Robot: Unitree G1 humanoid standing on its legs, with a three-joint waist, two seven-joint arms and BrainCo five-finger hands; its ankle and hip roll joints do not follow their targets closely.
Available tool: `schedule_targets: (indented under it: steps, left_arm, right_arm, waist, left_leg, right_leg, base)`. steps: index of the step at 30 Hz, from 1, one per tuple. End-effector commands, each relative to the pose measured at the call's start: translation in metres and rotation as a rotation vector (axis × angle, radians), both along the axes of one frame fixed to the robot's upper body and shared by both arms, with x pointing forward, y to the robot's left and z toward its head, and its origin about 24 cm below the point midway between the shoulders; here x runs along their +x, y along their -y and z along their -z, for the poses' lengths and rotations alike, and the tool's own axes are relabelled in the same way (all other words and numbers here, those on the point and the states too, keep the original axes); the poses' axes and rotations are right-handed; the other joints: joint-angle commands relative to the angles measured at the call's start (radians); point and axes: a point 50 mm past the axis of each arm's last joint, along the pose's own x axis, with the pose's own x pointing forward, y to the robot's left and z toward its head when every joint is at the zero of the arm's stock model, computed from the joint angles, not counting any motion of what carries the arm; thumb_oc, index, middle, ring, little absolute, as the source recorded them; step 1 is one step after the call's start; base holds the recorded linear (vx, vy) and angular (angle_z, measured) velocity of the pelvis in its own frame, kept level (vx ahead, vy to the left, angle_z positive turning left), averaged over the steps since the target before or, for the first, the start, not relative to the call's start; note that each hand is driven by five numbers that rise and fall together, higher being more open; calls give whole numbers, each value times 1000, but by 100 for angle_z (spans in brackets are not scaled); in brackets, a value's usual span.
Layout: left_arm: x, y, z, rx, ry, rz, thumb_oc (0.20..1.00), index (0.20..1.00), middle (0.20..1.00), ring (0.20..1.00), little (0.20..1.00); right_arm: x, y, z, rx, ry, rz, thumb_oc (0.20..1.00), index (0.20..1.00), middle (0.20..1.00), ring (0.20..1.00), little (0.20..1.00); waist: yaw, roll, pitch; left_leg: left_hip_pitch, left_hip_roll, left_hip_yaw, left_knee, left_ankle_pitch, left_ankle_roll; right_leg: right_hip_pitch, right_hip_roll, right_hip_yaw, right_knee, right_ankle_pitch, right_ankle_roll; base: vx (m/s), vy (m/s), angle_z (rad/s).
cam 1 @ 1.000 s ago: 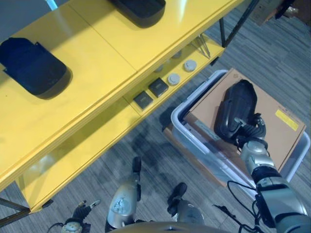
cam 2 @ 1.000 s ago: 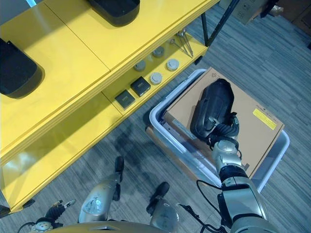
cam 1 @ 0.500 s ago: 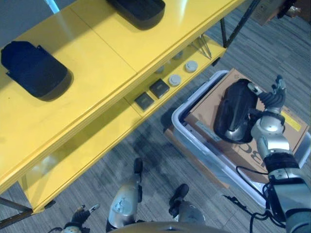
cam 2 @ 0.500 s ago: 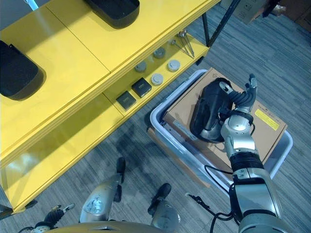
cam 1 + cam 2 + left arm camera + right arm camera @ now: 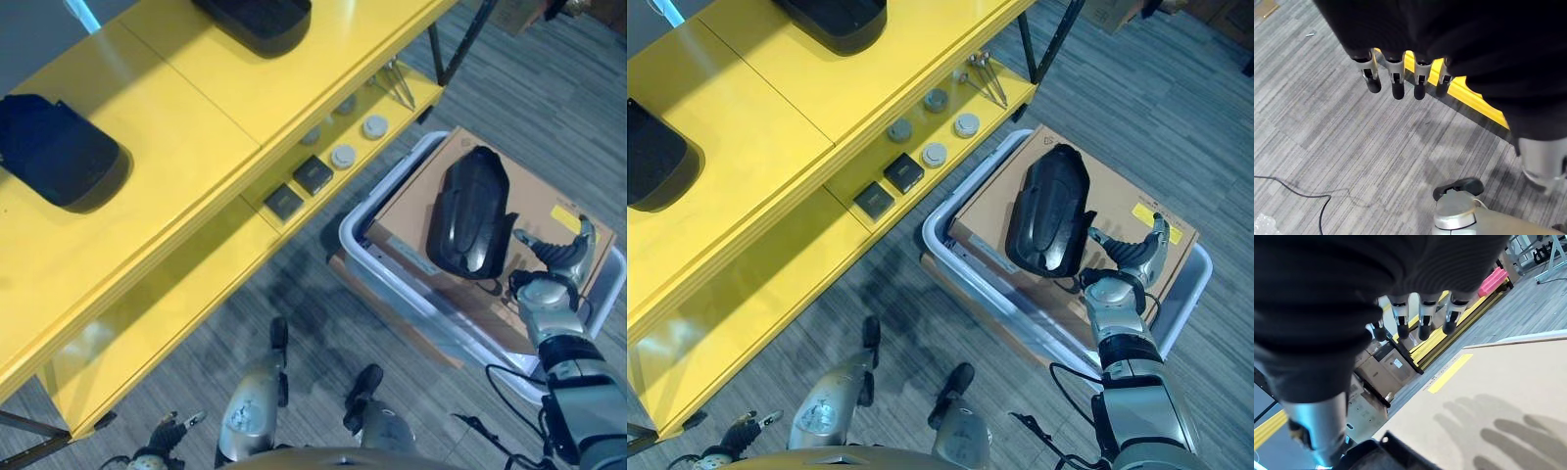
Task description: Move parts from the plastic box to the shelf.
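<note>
The long black part [image 5: 471, 212] lies on the cardboard sheet [image 5: 545, 201] in the plastic box [image 5: 380, 275], long axis running near-to-far, just left of the right hand [image 5: 558, 260], whose fingers are spread wide and hold nothing; the left hand [image 5: 1396, 81] hangs relaxed, far off.

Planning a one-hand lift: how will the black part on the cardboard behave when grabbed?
The black part looks like a rigid moulded shell, probably light. Its glossy, hollow top may slip. It is wider than the right hand, so it may tip.

Yellow shelf [image 5: 206, 117], two black parts [image 5: 54, 152] on top, plastic box [image 5: 377, 259] on floor
</note>
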Motion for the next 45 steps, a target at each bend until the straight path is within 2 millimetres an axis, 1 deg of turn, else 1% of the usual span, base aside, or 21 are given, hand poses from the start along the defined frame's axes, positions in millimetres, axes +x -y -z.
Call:
schedule_targets:
  steps: [1, 8, 15, 16, 22, 27, 28, 29, 30, 34, 39, 43, 45]
  left_arm:
    - [-4, -8, -1, 17, -20, 7, 1000, 1000, 1000, 1000, 1000]
    - [1, -7, -2, 9, -15, 13, 1000, 1000, 1000, 1000, 1000]
    - [6, -2, -1, -5, -8, 26, 1000, 1000, 1000, 1000, 1000]
    - [8, 0, -1, -11, -4, 27, 1000, 1000, 1000, 1000, 1000]
    - [13, 3, -1, -21, 1, 30, 1000, 1000, 1000, 1000, 1000]
    - [15, 6, -1, -34, 10, 32, 1000, 1000, 1000, 1000, 1000]
    - [16, 7, -1, -35, 12, 30, 1000, 1000, 1000, 1000, 1000]
    - [16, 8, -1, -36, 13, 31, 1000, 1000, 1000, 1000, 1000]
    - [17, 8, -1, -35, 14, 33, 1000, 1000, 1000, 1000, 1000]
    - [20, 8, -2, -37, 25, 26, 1000, 1000, 1000, 1000, 1000]
    - [23, 8, -2, -39, 33, 25, 1000, 1000, 1000, 1000, 1000]
    - [22, 8, -3, -42, 51, 11, 1000, 1000, 1000, 1000, 1000]
    - [23, 5, -5, -66, 100, -30, 1000, 1000, 1000, 1000, 1000]
  right_arm:
    - [5, 0, -25, -82, 84, -39, 1000, 1000, 1000, 1000, 1000]
    - [7, -3, -15, -37, 57, -66, 1000, 1000, 1000, 1000, 1000]
    - [13, -12, -5, -26, 2, -80, 1000, 1000, 1000, 1000, 1000]
    - [14, -14, -1, -16, -10, -80, 1000, 1000, 1000, 1000, 1000]
    - [12, -15, 8, -5, -54, -72, 1000, 1000, 1000, 1000, 1000]
    - [9, -19, 22, 11, -102, -63, 1000, 1000, 1000, 1000, 1000]
    - [9, -20, 24, 13, -109, -63, 570, 570, 570, 570, 570]
    - [8, -20, 26, 10, -118, -60, 250, 250, 250, 250, 250]
    - [8, -21, 27, 11, -124, -59, 200, 200, 200, 200, 200]
    - [6, -23, 34, 15, -154, -51, 200, 200, 200, 200, 200]
    - [3, -21, 40, 24, -174, -40, 200, 200, 200, 200, 200]
    - [-1, -22, 44, 45, -164, -29, 200, 200, 200, 200, 200]
    - [-2, -21, 43, 60, -130, -29, 200, 200, 200, 200, 200]
  waist:
    - [22, -14, 1]
    - [24, -3, 9]
    - [26, 9, 20]
    - [25, 13, 24]
    - [21, 19, 33]
    - [16, 21, 42]
    - [15, 21, 42]
    - [14, 21, 43]
    - [14, 21, 44]
    - [12, 22, 47]
    - [9, 24, 47]
    - [5, 22, 40]
    - [1, 21, 31]
  left_leg:
    - [1, 51, 35, 40, -101, -52]
    - [-10, 44, 33, 41, -100, -51]
    - [-26, 39, 34, 47, -100, -50]
    - [-29, 37, 33, 50, -101, -49]
    - [-37, 34, 37, 53, -101, -50]
    - [-45, 32, 39, 60, -104, -49]
    - [-46, 32, 39, 60, -104, -49]
    - [-46, 31, 39, 59, -104, -49]
    - [-47, 31, 39, 60, -105, -48]
    - [-54, 30, 41, 65, -106, -48]
    - [-52, 28, 41, 69, -112, -46]
    - [-38, 28, 44, 73, -116, -44]
    - [-24, 31, 49, 72, -116, -46]
  right_leg:
    - [-39, -44, 47, 26, -16, 43]
    - [-56, -51, 49, 36, -15, 44]
    - [-78, -60, 52, 52, -17, 43]
    - [-85, -63, 55, 58, -18, 43]
    - [-101, -67, 60, 68, -18, 43]
    - [-115, -70, 66, 76, -18, 43]
    - [-117, -71, 67, 77, -18, 43]
    - [-119, -71, 67, 78, -18, 43]
    - [-121, -71, 68, 80, -17, 43]
    - [-131, -74, 72, 86, -18, 43]
    - [-136, -76, 75, 92, -18, 44]
    - [-123, -76, 75, 90, -18, 44]
    - [-113, -76, 75, 89, -18, 44]
  base:
    - [0, 0, 0]
    - [-4, 6, 1]
    - [-2, 5, 0]
    - [-16, 30, 4]
    - [-3, 8, 2]
    - [0, 0, 0]
    - [0, 0, 0]
    - [0, 0, 0]
    - [0, 0, 0]
    - [0, 2, -2]
    - [0, 0, 0]
    - [0, 0, 0]
    - [0, 0, 0]
